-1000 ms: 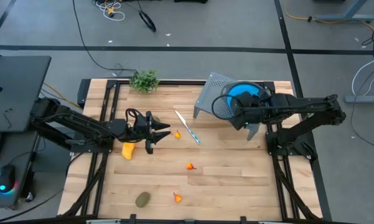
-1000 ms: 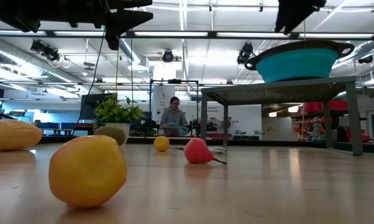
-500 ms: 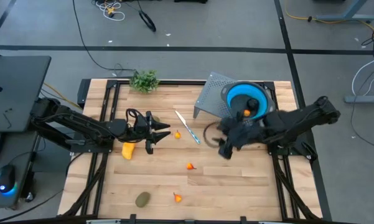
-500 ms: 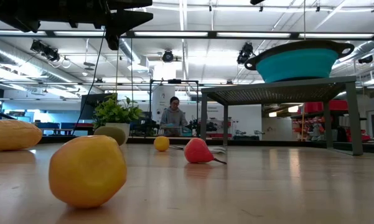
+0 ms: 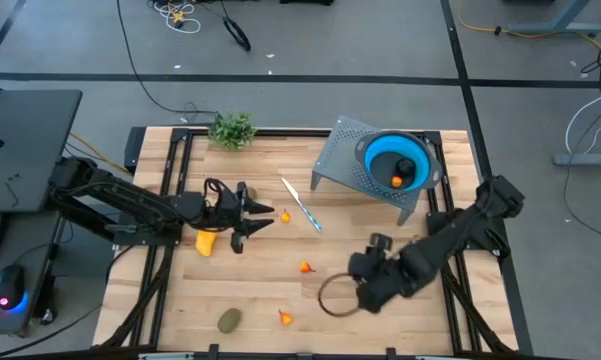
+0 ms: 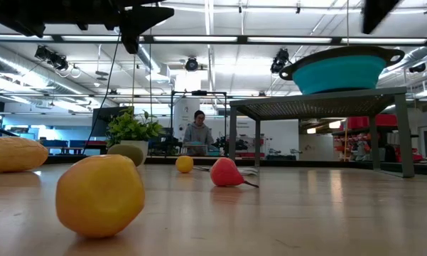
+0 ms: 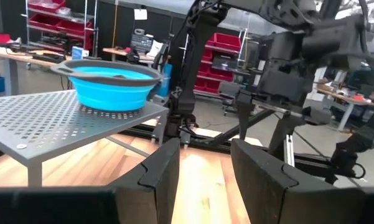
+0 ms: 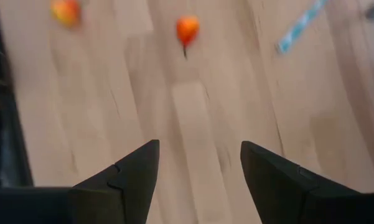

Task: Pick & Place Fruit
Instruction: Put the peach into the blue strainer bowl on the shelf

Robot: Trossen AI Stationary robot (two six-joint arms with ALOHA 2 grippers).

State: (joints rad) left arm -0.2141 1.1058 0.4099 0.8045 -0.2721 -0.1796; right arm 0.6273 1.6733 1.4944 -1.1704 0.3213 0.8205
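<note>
Right tool point(image 5: 365, 290) hangs low over the near-right part of the surface point(image 5: 380, 240), fingers apart and empty; its wrist view shows bare wood between the two dark fingers point(image 8: 134, 174), with one small orange-red fruit point(image 8: 187, 28) ahead of it and a second one point(image 8: 65, 10) off to the side. Left tool point(image 5: 248, 218) hovers over the left-middle of the surface, fingers parted with nothing between them, as its own wrist view shows.

So where does the score stand? One small orange piece point(image 5: 397, 181) sits inside the blue bowl point(image 5: 396, 160) up on the perforated grey stand point(image 5: 350, 165). A dark round fruit has been delivered there too. Left to go: the yellow oblong fruit point(image 5: 207, 241) just beside the left tool, the olive-brown oval point(image 5: 229, 320) at the near edge, an orange-red piece point(image 5: 306, 267) mid-surface, another point(image 5: 285, 318) near the front, and one point(image 5: 286, 214) beside the blue-handled knife point(image 5: 302, 209). The leafy sprig point(image 5: 232, 129) sits at the far edge, out of play. My read: early days, most of the job ahead.

Now the change. A second ago the right tool sat up at the bowl; half a second ago it was already coming away toward the middle; now it has swung down to the near side, close to the mid-surface orange-red piece, probably lining up the next pick. The left arm has not budged, and none of the fruit on the wood has moved.
</note>
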